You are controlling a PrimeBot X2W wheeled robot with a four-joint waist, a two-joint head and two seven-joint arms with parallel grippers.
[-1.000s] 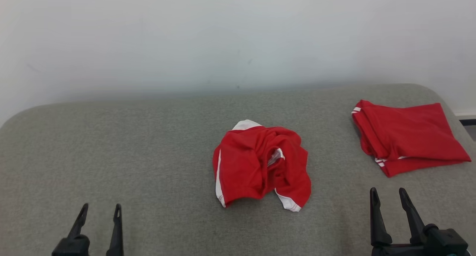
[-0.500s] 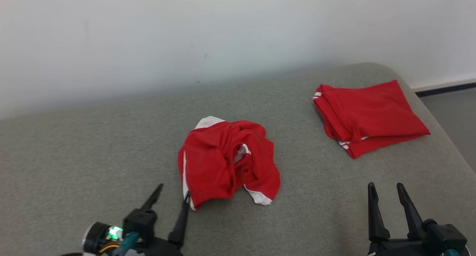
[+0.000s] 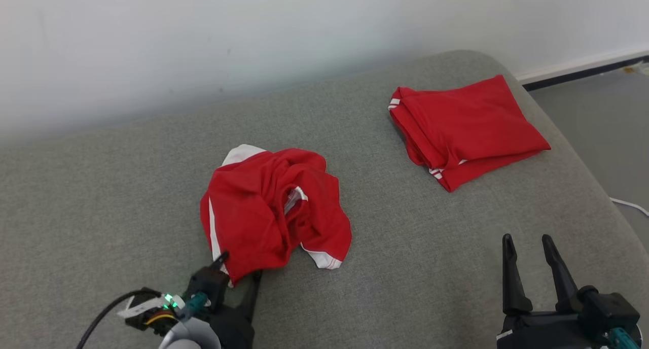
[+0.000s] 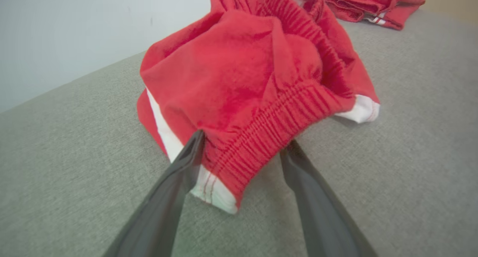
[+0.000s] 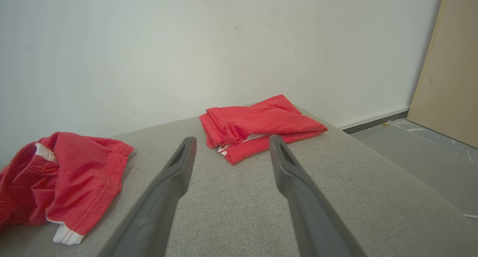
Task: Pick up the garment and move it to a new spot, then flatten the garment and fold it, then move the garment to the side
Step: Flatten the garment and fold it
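Left tool point(image 4: 244, 143) spread wide, straddling the elastic waistband point(image 4: 269, 126) at the near edge of the crumpled red garment point(image 3: 268, 207), mid grey cushion point(image 3: 101, 186). Low approach, I reckon, to pinch the band. Right tool point(image 3: 527, 240) released, parked clear of the folded red garment point(image 3: 466, 126).

The left gripper point(image 3: 239, 268) is stretched forward and low, angled inward, its two dark fingers spread wide. The right gripper point(image 3: 527, 240) hangs back, fingers parted, pointing straight ahead.
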